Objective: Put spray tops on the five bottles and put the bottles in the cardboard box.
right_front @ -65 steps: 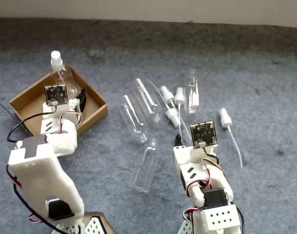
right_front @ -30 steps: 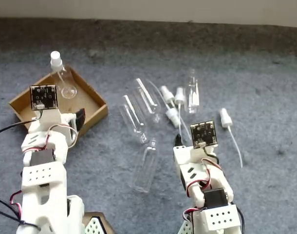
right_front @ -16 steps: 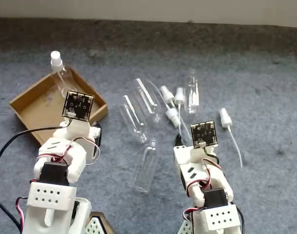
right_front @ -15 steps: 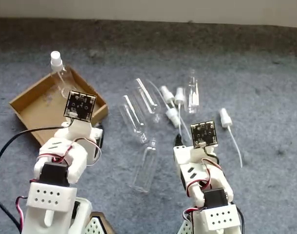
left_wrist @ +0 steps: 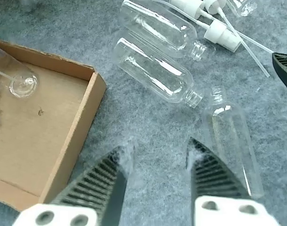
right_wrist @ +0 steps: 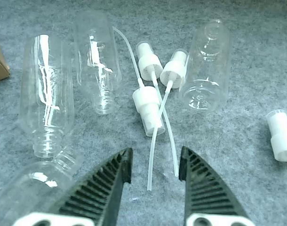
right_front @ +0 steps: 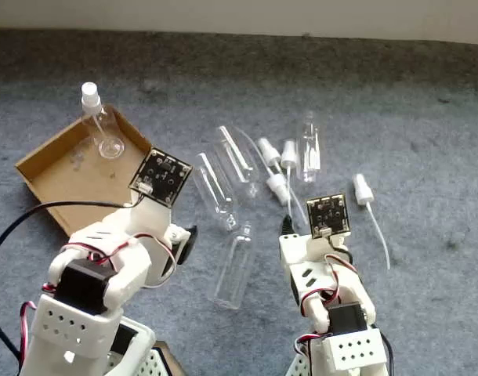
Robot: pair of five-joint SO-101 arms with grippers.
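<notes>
One clear bottle with a white spray top (right_front: 99,125) lies in the cardboard box (right_front: 47,182), its top leaning over the far rim. Several uncapped clear bottles lie on the carpet: two side by side (right_front: 214,189) (right_front: 237,157), one farther right (right_front: 309,149), one nearer the arms (right_front: 235,266). Three spray tops (right_front: 278,186) cluster between them; another (right_front: 363,189) lies at the right. My left gripper (left_wrist: 157,155) is open and empty over the carpet between the box corner (left_wrist: 87,117) and the near bottle (left_wrist: 230,136). My right gripper (right_wrist: 155,162) is open and empty, just short of the cluster's dip tubes (right_wrist: 155,127).
Grey carpet covers the whole work area, with a pale wall strip (right_front: 239,16) along the far edge. The left arm's cable (right_front: 35,215) trails past the box's near rim. Open carpet lies right of the lone spray top.
The left arm has swung out of the box to the right, toward the loose bottles, leaving the capped bottle in the box. The right arm has kept still.
</notes>
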